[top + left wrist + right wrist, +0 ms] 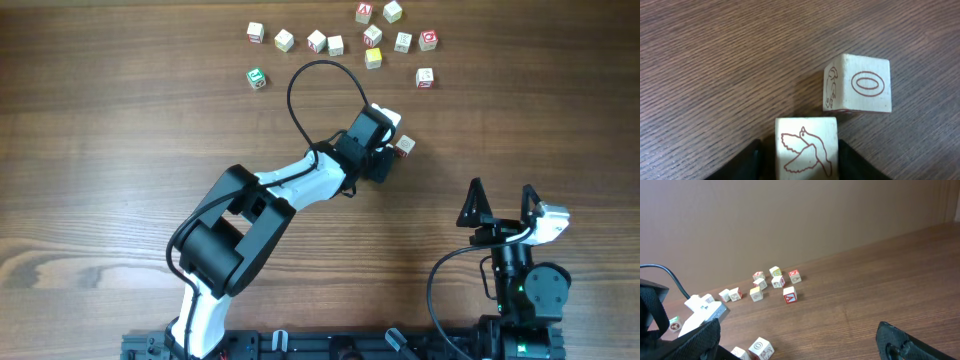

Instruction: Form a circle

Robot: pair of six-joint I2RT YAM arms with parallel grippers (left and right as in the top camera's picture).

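The circle [835, 100] is nothing round: I can make out only two little cubes, lying near the middle of the table [100, 150], just under the tip of the left arm. Seen from the left wrist, the pair runs on a slant, from the bird cube [805, 150] nearest the camera up and to the right to the oval cube [865, 82]. That slant is its long axis. The two stand corner to corner, just beside each other; I cannot tell whether they touch.

Both are pale, bare-wood cubes with thin red line drawings. One shows a bird with its wings spread on its upper face and sits square to the tool. The other has a double-ringed oval facing up and a small red figure on the side turned toward the left; it is turned a little against its neighbour.

The left tool [805, 167] has a dark finger on each side of the bird cube, very close. Whether they press on it or stand just off it I cannot tell.

The right tool [500, 205] hangs well apart, near the table's near right, its jaws spread wide with nothing between them.

Loose cubes [336, 44] are scattered along the far side, some printed red, one green, one yellow.
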